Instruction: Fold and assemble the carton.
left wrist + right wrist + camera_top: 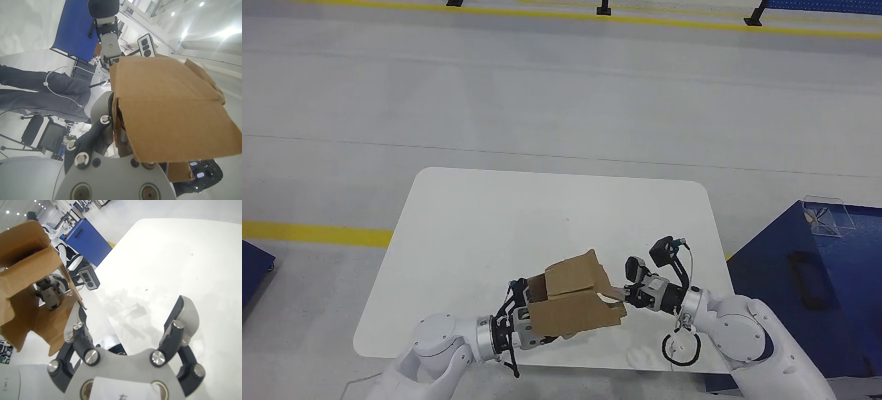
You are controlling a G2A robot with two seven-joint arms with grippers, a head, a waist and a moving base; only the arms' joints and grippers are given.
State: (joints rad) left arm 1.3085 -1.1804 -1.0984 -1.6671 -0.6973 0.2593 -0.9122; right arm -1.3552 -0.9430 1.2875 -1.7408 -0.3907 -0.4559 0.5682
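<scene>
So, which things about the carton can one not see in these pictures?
- Top view: whether the carton rests on the table or is lifted; its own panels hide its underside.
- Left wrist view: most of the carton's inside; its outer panel covers it.
- Right wrist view: part of the carton is cut off by the picture's edge; whether the right gripper touches its flap is unclear.

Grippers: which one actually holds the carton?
The left gripper: it is clamped on a wall of the carton, with one finger inside the box. The right gripper is open, with one finger just beside a flap edge and nothing between its fingers.
</scene>
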